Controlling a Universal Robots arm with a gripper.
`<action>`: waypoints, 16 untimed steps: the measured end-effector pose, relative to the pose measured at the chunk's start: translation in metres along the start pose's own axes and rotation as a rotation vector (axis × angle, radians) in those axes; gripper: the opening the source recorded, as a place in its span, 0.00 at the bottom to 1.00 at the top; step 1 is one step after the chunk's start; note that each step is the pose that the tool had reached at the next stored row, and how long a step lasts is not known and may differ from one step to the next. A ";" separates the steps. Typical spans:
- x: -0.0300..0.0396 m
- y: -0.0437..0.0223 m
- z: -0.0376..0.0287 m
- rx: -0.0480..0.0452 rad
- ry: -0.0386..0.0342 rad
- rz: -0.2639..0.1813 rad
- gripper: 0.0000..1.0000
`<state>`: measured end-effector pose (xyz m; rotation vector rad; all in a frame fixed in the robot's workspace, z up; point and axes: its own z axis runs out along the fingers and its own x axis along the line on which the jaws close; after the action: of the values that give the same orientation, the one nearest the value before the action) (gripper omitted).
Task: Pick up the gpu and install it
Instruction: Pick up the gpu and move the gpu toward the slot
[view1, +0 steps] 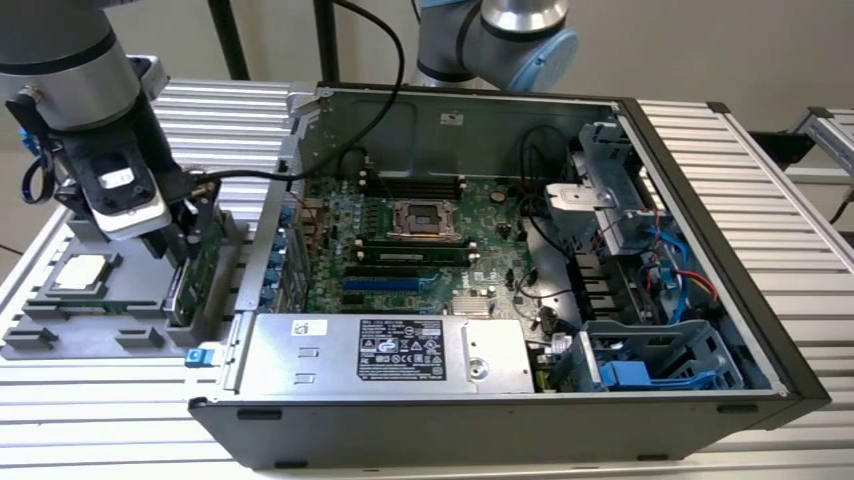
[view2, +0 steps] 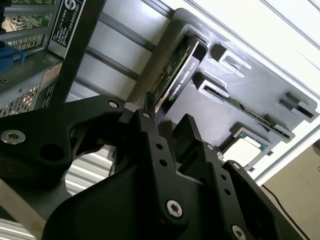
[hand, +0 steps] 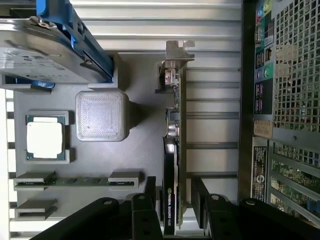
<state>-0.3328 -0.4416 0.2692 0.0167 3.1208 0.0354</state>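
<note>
Pincer (hand: 175, 186) spread astride the gpu (hand: 174, 125), we see the card standing in its tray (hand: 142, 155) beside the case (hand: 247, 100), neither lifted nor installed.

Low pincer (hand: 174, 184), nose down, fingers (hand: 150, 200) apart (wrist (view1: 80, 90) near vertical)

Bright even light, soft shadows, dark claw (hand: 173, 190)
</note>
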 end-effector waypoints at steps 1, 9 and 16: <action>0.0000 0.0000 0.0006 0.0000 0.0000 0.000 1.00; 0.0001 -0.0002 0.0064 0.0001 0.0000 0.000 1.00; 0.0002 -0.0003 0.0110 0.0002 0.0001 0.000 1.00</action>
<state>-0.3327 -0.4417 0.2582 0.0165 3.1208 0.0352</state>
